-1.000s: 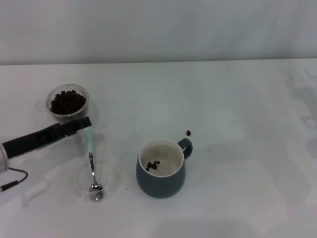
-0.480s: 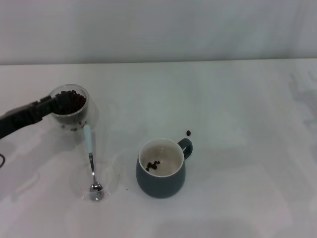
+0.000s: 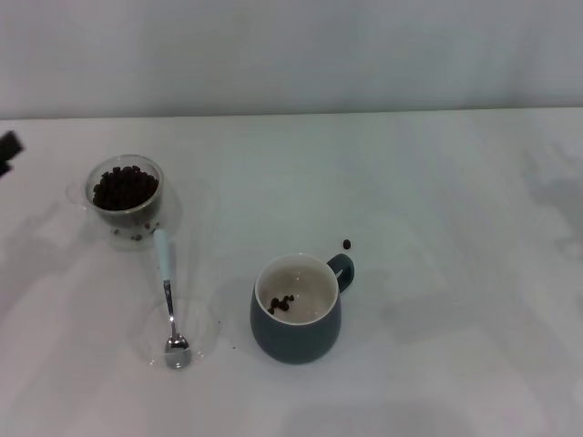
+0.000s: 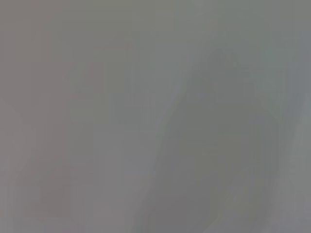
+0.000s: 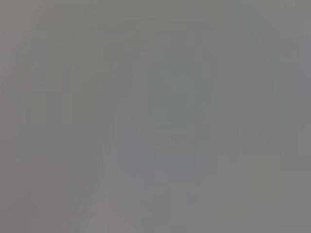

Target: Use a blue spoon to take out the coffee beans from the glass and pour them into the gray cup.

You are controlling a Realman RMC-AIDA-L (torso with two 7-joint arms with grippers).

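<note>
1. The blue spoon [image 3: 168, 296] is seen lying unheld, its pale handle pointing toward the glass [image 3: 124, 194] and its metal bowl resting in a shallow clear dish [image 3: 206, 337] on the white bench [image 3: 437, 182].
2. The glass is shown well filled with coffee beans [image 3: 124, 187]; a few more appear low at its base, though whether inside or outside the wall cannot be told.
3. A small cluster of beans is seen on the cream floor of the gray cup [image 3: 296, 309], so part of the transfer is judged done, with most of the heap left to be moved.
4. One stray bean [image 3: 347, 244] is seen on the bench just beyond the cup's handle.
5. Only a dark sliver of the left claw [image 3: 8, 151] is caught at the edge of the head view, well apart from the spoon; whether it is spread or pressed together cannot be told.
6. From that claw, the glass is the nearest item, the spoon farther, the cup farthest.
7. The right claw is not seen in any view, and both wrist views show nothing recognisable.
8. Nothing is being gripped, so the spoon is judged to need picking up before further scooping.
</note>
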